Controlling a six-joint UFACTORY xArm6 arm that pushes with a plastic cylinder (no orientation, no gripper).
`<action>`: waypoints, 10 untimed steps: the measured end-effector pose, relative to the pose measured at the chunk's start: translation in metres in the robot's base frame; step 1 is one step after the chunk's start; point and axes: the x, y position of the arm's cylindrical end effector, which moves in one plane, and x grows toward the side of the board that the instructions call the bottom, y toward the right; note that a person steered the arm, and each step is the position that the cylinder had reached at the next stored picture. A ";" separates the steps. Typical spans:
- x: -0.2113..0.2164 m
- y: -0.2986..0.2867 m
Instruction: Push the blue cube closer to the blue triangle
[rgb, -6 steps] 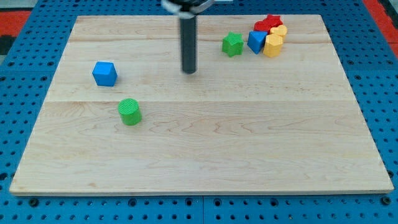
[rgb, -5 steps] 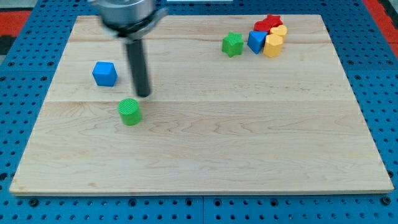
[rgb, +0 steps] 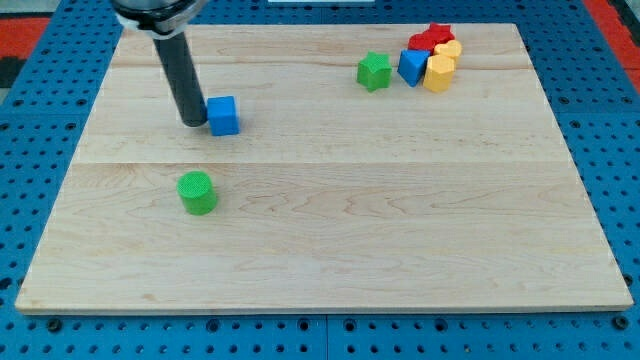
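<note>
Wooden bench (rgb: 330, 230). The arm carries no jaws, only a rod; my tip (rgb: 192, 122) touches the blue cube's (rgb: 223, 115) left side, toward the top-left corner. Green cylinder (rgb: 197, 192) nearer the bottom edge. Near the top-right corner: green star (rgb: 374, 71), blue triangle (rgb: 410, 67), yellow blocks (rgb: 439, 72), red block (rgb: 430, 38).

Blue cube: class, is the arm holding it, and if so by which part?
Nothing is held. My tip only presses against the blue cube on its face toward the view's left.
</note>
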 end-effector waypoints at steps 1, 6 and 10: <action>-0.003 0.037; -0.024 0.166; -0.048 0.229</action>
